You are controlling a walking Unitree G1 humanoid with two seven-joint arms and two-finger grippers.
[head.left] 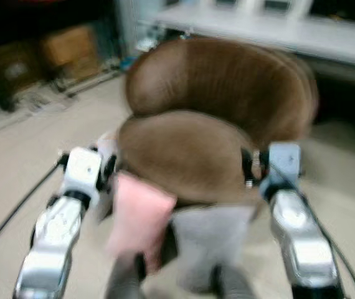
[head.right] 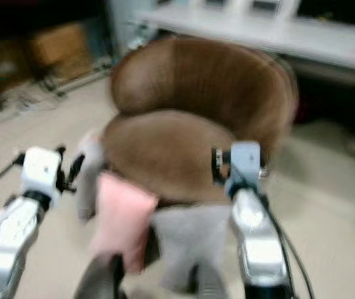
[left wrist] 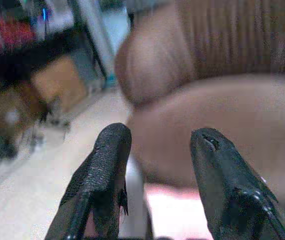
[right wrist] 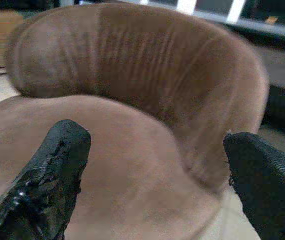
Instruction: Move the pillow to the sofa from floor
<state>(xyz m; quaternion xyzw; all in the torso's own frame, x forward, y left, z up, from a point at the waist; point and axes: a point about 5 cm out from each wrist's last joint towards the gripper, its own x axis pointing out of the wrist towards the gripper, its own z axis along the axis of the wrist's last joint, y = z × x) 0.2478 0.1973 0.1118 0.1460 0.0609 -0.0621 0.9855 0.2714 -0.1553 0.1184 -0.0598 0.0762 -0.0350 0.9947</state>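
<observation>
Brown ribbed sofa (head.left: 221, 106), pale pink pillow (head.left: 139, 218) before the sofa's seat, beige floor (head.left: 22, 156), silver arms with black fingers (left wrist: 102, 175) (white wrist housings)

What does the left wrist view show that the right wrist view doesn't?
Left wrist view: cardboard boxes against a dark shelf, pale floor, a pink pillow below the left gripper. Right wrist view: the sofa's whole curved backrest and a white counter behind, past the right gripper. Both: the brown sofa between open black fingers.
</observation>
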